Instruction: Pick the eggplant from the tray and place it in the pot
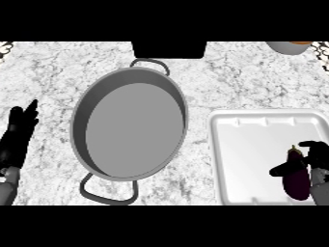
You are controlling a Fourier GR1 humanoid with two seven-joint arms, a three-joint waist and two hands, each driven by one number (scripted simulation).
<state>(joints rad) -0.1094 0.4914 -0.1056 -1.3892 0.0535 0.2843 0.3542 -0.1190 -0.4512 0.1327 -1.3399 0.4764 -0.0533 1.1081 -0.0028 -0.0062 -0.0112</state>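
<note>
**Eggplant within the tray's outline, right hand open around it**

The eggplant (295,176) is dark purple, long, stem end pointing up the view and rounded end toward the lower edge. It lies within the outline of the white tray (259,144), in the tray's lower right part. Whether it rests on the tray floor or is lifted clear of it cannot be told from this view.

The right hand (322,161) is still open at the eggplant: the thumb reaches across it and the fingers are held out to the right of the stem end. The grey forearm enters from the lower right corner.

The tray is rectangular with rounded corners and a raised rim, and it sits on the marble surface (231,77) at the right. The pot (81,108), a grey oval vessel with a loop handle at its far end and another at its near end, stands just left of the tray with a narrow strip of surface between them. Nothing shows inside the pot.

The left hand (17,135) rests at the left edge of the view, fingers straight and pointing up, well apart from the pot
</note>
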